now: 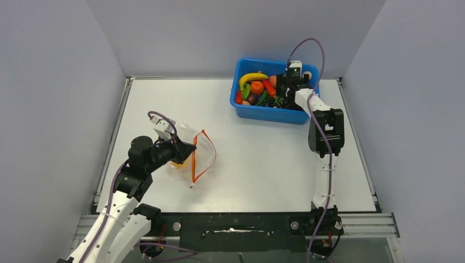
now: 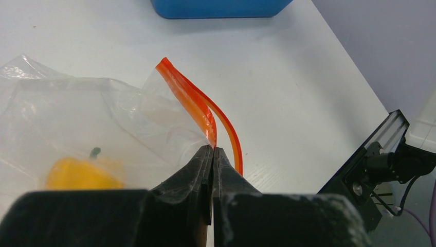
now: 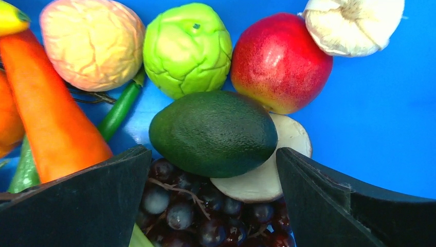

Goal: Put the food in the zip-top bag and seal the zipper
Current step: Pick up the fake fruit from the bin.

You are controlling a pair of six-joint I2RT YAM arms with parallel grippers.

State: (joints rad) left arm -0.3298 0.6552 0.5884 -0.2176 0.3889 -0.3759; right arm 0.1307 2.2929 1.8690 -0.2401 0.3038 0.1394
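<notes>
The clear zip-top bag (image 1: 186, 150) lies on the table at the left, its orange-red zipper (image 1: 202, 156) bowed open; it also shows in the left wrist view (image 2: 92, 113). A yellow-orange pepper (image 2: 82, 174) sits inside it. My left gripper (image 2: 213, 148) is shut on the near lip of the zipper (image 2: 193, 100). My right gripper (image 3: 213, 154) is open, low inside the blue bin (image 1: 249, 111), with a dark green avocado (image 3: 213, 133) between its fingers above dark grapes (image 3: 205, 211). A green round fruit (image 3: 186, 47), red apple (image 3: 280, 60) and peach-coloured piece (image 3: 91, 42) lie beyond.
The bin also holds a carrot (image 3: 51, 113), a garlic bulb (image 3: 355, 23), a pale mushroom piece (image 3: 277, 170), a green bean (image 3: 119, 108) and a banana (image 1: 251, 78). Grey walls enclose the white table (image 1: 263, 153) on three sides.
</notes>
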